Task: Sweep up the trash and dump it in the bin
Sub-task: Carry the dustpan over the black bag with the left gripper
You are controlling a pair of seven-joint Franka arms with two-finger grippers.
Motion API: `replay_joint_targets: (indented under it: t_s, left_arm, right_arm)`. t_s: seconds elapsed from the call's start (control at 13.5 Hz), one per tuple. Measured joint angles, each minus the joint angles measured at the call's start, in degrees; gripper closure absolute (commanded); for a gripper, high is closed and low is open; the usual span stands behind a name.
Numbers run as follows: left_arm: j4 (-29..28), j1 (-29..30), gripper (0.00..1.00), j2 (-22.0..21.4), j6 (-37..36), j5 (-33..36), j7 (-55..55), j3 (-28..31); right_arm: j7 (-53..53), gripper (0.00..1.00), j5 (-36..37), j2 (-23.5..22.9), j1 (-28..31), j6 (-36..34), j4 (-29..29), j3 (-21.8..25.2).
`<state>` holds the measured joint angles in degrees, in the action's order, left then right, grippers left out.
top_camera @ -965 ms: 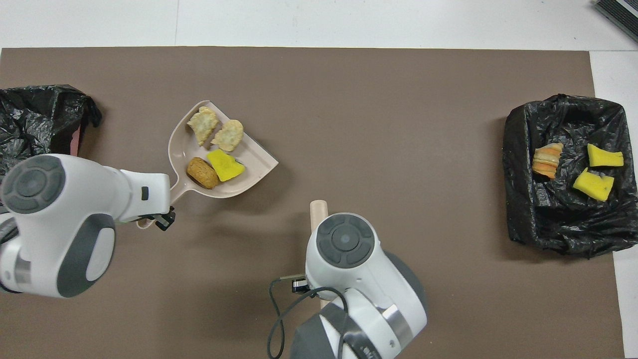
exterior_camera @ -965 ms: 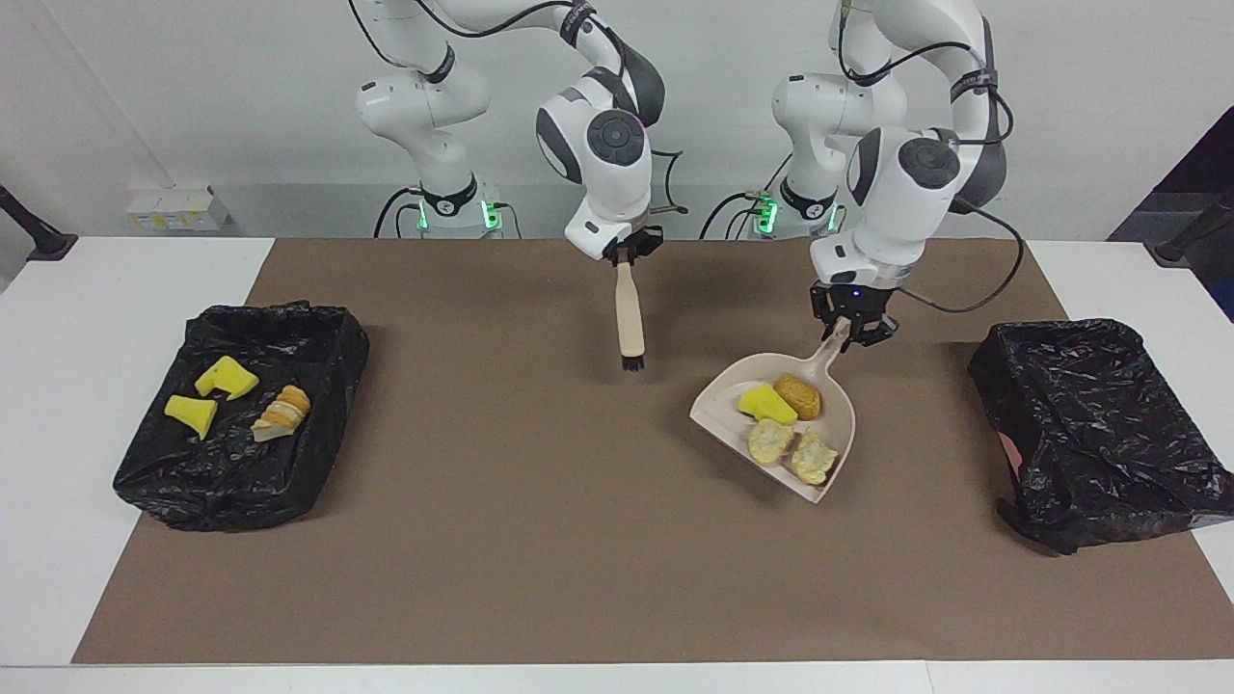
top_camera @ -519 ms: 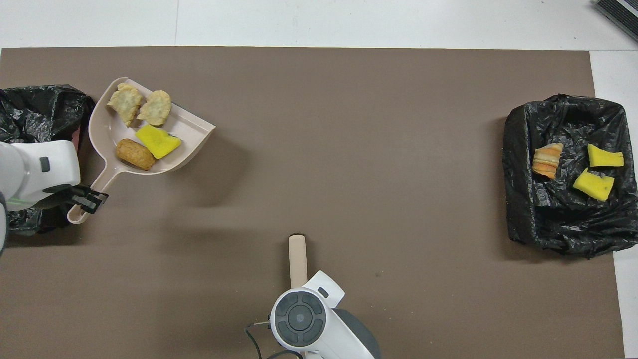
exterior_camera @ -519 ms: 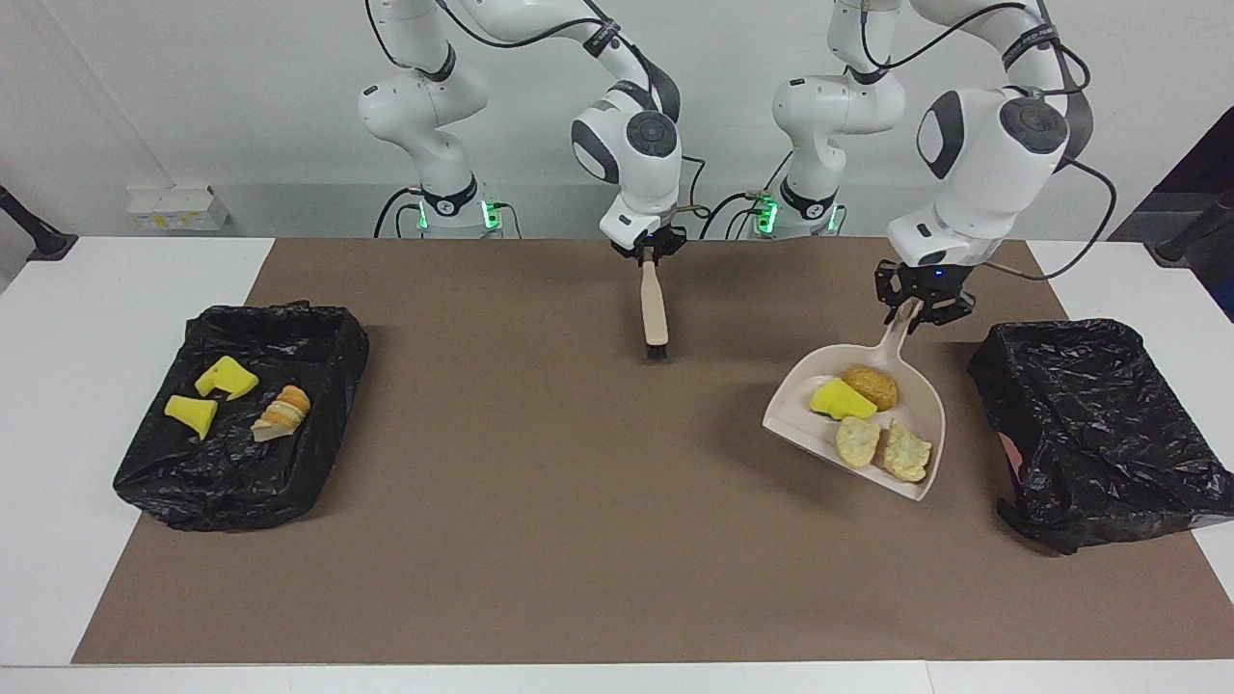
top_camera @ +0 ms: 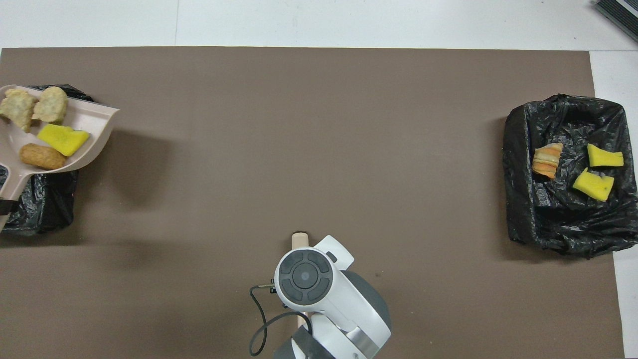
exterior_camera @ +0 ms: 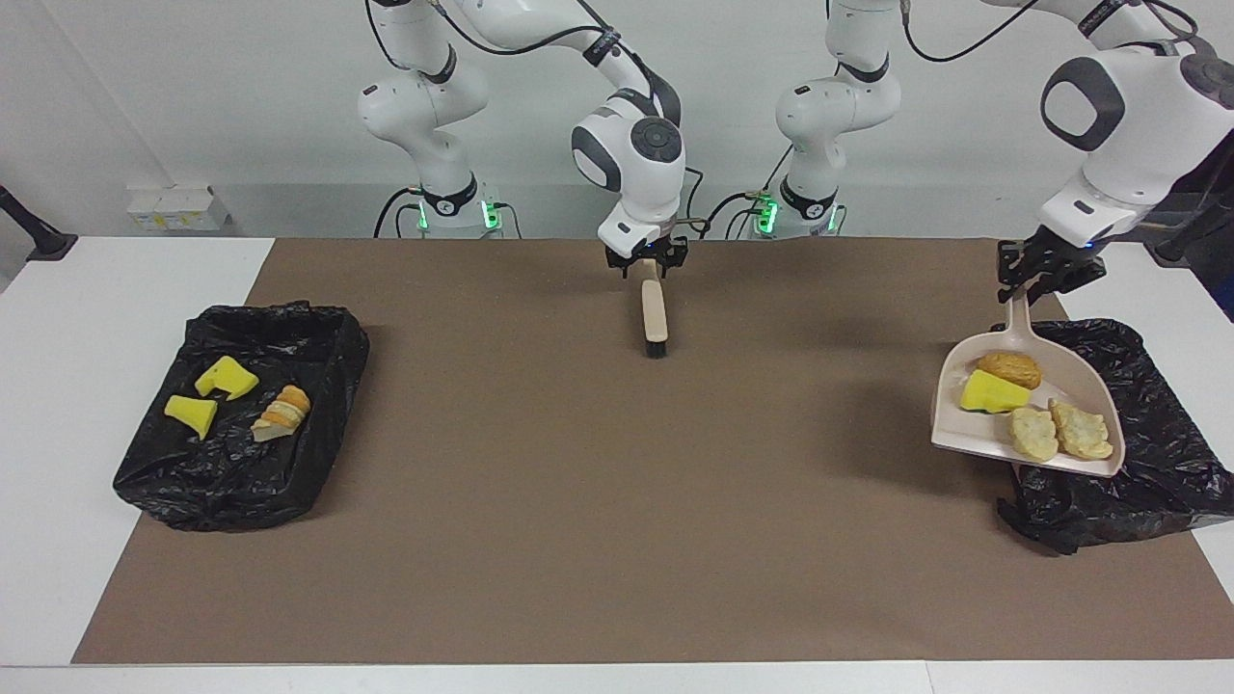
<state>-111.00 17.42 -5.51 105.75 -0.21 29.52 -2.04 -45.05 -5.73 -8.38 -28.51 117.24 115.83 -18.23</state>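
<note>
Trash [exterior_camera: 1032, 410] rides dustpan [exterior_camera: 950, 419] below left jaws [exterior_camera: 1046, 275] clamped on its handle.

The desk [exterior_camera: 58, 405] is white, with a plain brown mat [exterior_camera: 578, 501] over it, and a shiny black bin bag [exterior_camera: 241, 424] sits near each end of the mat. The dustpan [exterior_camera: 1022, 386] is pale beige, and the trash [exterior_camera: 1032, 405] in it is one bright yellow piece, one golden-brown piece and two pale cream pieces with crumbly tops. The brush [exterior_camera: 655, 313] has a light tan handle and black bristles, and the robot arms [exterior_camera: 636, 145] are white with dark grey parts.
</note>
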Motion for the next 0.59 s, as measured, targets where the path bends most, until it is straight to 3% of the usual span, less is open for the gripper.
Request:
replay_joint_targets:
  t_s: [0.22, 0.59]
  left_arm:
    - [3.70, 6.23, 1.00, 2.47, -0.92, 2.42, 1.98, 0.01]
    - [12.76, 11.22, 1.00, 9.43, -2.54, 17.99, 21.31, 0.09]
  right_arm:
    - [0.65, 0.00, 2.75, 0.21, 3.57, -5.43, -6.04, 0.16]
    - [11.60, 0.00, 8.18, 0.79, 13.77, -14.81, -14.39, 0.71]
